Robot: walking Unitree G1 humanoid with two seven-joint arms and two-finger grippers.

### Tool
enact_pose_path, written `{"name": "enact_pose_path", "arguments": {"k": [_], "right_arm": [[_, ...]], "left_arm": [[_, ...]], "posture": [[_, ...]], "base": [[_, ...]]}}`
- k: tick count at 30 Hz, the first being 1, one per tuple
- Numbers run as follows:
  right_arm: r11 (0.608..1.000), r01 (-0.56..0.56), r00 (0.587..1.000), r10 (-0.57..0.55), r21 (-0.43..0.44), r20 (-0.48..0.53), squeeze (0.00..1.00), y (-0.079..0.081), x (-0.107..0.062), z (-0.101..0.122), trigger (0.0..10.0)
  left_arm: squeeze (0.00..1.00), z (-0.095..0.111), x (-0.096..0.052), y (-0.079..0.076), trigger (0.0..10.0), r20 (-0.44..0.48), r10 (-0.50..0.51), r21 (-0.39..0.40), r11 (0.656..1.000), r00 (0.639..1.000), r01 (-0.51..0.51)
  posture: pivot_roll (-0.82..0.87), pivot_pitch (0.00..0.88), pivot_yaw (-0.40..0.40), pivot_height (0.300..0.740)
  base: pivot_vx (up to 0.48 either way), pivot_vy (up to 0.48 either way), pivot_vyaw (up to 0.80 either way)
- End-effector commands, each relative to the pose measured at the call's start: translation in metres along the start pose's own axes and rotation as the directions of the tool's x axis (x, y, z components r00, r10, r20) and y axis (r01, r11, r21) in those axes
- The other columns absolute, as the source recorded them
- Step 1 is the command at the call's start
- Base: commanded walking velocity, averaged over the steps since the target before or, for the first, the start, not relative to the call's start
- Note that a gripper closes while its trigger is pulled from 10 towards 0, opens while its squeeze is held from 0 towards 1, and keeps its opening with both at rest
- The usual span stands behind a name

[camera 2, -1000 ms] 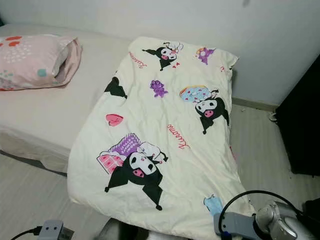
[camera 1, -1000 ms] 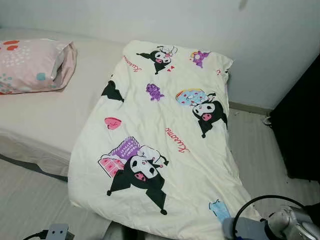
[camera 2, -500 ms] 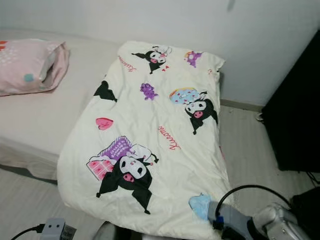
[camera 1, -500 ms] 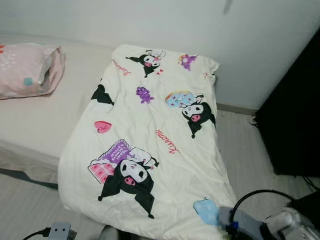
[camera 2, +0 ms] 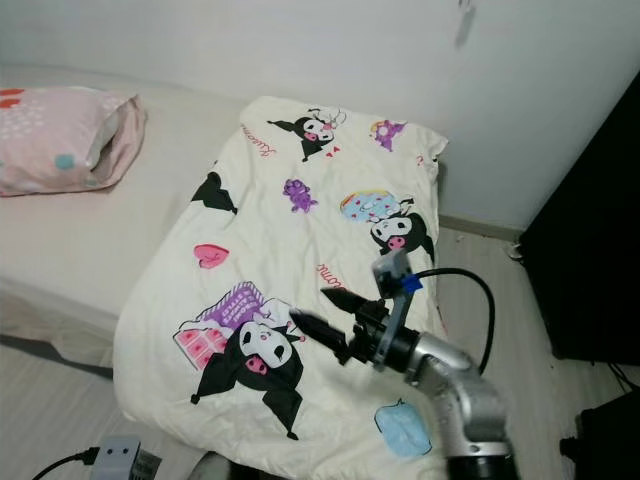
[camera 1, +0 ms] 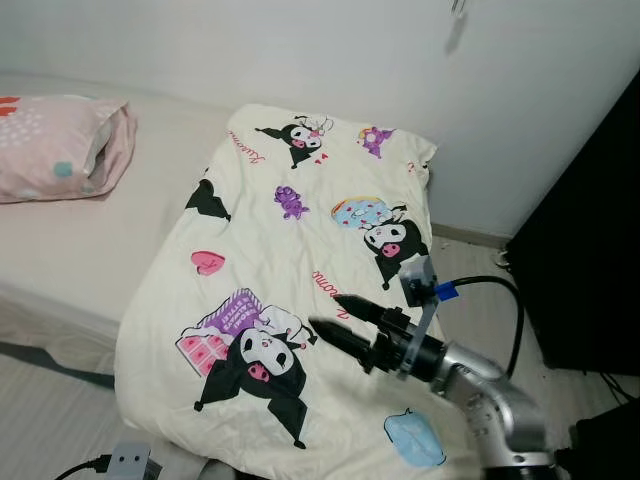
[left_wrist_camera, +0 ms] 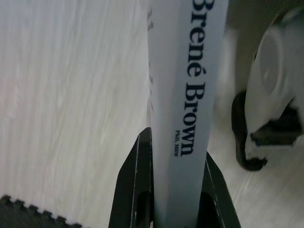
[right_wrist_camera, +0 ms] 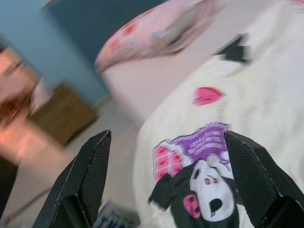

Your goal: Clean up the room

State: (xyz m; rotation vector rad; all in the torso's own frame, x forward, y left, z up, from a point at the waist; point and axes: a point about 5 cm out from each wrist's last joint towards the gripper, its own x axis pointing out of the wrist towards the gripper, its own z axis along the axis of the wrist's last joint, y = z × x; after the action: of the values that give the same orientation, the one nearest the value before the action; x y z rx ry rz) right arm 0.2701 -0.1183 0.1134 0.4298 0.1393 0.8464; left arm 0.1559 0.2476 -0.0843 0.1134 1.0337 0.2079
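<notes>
The quilt (camera 1: 300, 280) lies spread over the foot of the bed (camera 1: 90, 250), its near edge hanging off toward the floor. It looks soft, light and floppy, so I judge a pinch at a corner or hem is best. The right tool (camera 1: 335, 315) hovers over it, its 2 fingers spread wide, empty. The left tool (left_wrist_camera: 173, 199) is clamped on a stiff book (left_wrist_camera: 187, 71).
</notes>
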Motion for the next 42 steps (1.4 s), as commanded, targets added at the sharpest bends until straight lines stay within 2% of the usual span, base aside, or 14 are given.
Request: {"name": "enact_pose_path", "arguments": {"k": [1, 2, 6, 16, 25, 28, 30, 31, 33, 35, 36, 37, 39, 42], "right_arm": [[0.997, 0.08, 0.997, -0.08, 0.023, -0.005, 0.0, -0.006, -0.005, -0.015, 10.0], [0.984, 0.15, 0.989, -0.15, 0.091, -0.002, 0.0, -0.012, -0.008, -0.031, 10.0], [0.964, 0.228, 0.973, -0.228, 0.136, -0.013, 0.0, -0.018, -0.012, -0.043, 10.0], [0.93, 0.335, 0.942, -0.329, 0.153, -0.06, 0.0, -0.03, -0.009, -0.057, 10.0], [0.861, 0.502, 0.858, -0.485, 0.078, -0.169, 0.0, -0.05, -0.022, -0.083, 10.0], [0.811, 0.584, 0.792, -0.566, 0.015, -0.226, 0.0, -0.061, -0.035, -0.094, 10.0], [0.811, 0.584, 0.792, -0.566, 0.015, -0.226, 0.0, -0.061, -0.035, -0.094, 10.0], [0.788, 0.616, 0.76, -0.598, -0.014, -0.253, 0.0, -0.066, -0.041, -0.098, 10.0], [0.788, 0.616, 0.76, -0.598, -0.014, -0.253, 0.0, -0.066, -0.041, -0.098, 10.0], [0.697, 0.705, 0.629, -0.7, -0.131, -0.338, 0.0, -0.078, -0.062, -0.114, 10.0], [0.593, 0.773, 0.481, -0.78, -0.225, -0.401, 0.0, -0.087, -0.087, -0.126, 10.0], [0.593, 0.773, 0.481, -0.78, -0.225, -0.401, 0.0, -0.087, -0.087, -0.126, 10.0], [0.569, 0.786, 0.448, -0.794, -0.242, -0.412, 0.0, -0.088, -0.093, -0.129, 10.0], [0.51, 0.801, 0.341, -0.82, -0.314, -0.46, 0.0, -0.091, -0.113, -0.139, 10.0]], "left_arm": [[0.0, -0.006, -0.001, -0.004, 10.0, -0.027, -0.005, 0.004, 1.0, 1.0, 0.005], [0.0, -0.004, 0.0, -0.004, 10.0, -0.026, -0.008, 0.013, 1.0, 1.0, 0.008], [0.0, 0.0, 0.001, -0.005, 10.0, -0.018, -0.013, 0.026, 1.0, 1.0, 0.014], [0.0, 0.016, 0.003, -0.008, 10.0, 0.011, -0.024, 0.047, 0.999, 1.0, 0.023], [0.0, 0.018, 0.003, -0.011, 10.0, 0.008, -0.03, 0.065, 0.997, 1.0, 0.03], [0.0, 0.017, 0.003, -0.013, 10.0, 0.004, -0.033, 0.067, 0.997, 0.999, 0.033], [0.0, 0.017, 0.003, -0.013, 10.0, 0.004, -0.033, 0.067, 0.997, 0.999, 0.033], [0.0, 0.017, 0.003, -0.013, 10.0, 0.002, -0.034, 0.067, 0.997, 0.999, 0.034], [0.0, 0.017, 0.003, -0.013, 10.0, 0.002, -0.034, 0.067, 0.997, 0.999, 0.034], [0.0, 0.015, 0.003, -0.015, 10.0, -0.005, -0.034, 0.065, 0.997, 0.999, 0.035], [0.0, 0.015, 0.003, -0.016, 10.0, -0.01, -0.035, 0.063, 0.997, 0.999, 0.035], [0.0, 0.015, 0.003, -0.016, 10.0, -0.01, -0.035, 0.063, 0.997, 0.999, 0.035], [0.0, 0.015, 0.003, -0.016, 10.0, -0.011, -0.035, 0.063, 0.997, 0.999, 0.036], [0.0, 0.016, 0.003, -0.016, 10.0, -0.01, -0.034, 0.062, 0.997, 0.999, 0.035]], "posture": [[-0.02, 0.099, -0.003, 0.611], [-0.03, 0.09, 0.007, 0.621], [-0.03, 0.079, 0.017, 0.636], [-0.02, 0.056, 0.032, 0.666], [-0.03, 0.041, 0.035, 0.696], [-0.03, 0.034, 0.031, 0.711], [-0.03, 0.034, 0.031, 0.711], [-0.03, 0.032, 0.029, 0.716], [-0.03, 0.032, 0.029, 0.716], [-0.03, 0.024, 0.025, 0.726], [-0.03, 0.023, 0.023, 0.734], [-0.03, 0.023, 0.023, 0.734], [-0.03, 0.022, 0.023, 0.734], [-0.03, 0.019, 0.024, 0.734]], "base": [[0.0, 0.0, 0.0], [0.0, 0.0, 0.0], [0.0, 0.0, 0.0], [0.0, 0.0, 0.0], [0.0, 0.0, 0.0], [0.0, 0.0, 0.0], [0.0, 0.0, 0.0], [0.0, 0.0, 0.0], [0.0, 0.0, 0.0], [0.0, 0.0, 0.0], [0.0, 0.0, 0.0], [0.0, 0.0, 0.0], [0.0, 0.0, 0.0], [0.0, 0.0, 0.0]]}}
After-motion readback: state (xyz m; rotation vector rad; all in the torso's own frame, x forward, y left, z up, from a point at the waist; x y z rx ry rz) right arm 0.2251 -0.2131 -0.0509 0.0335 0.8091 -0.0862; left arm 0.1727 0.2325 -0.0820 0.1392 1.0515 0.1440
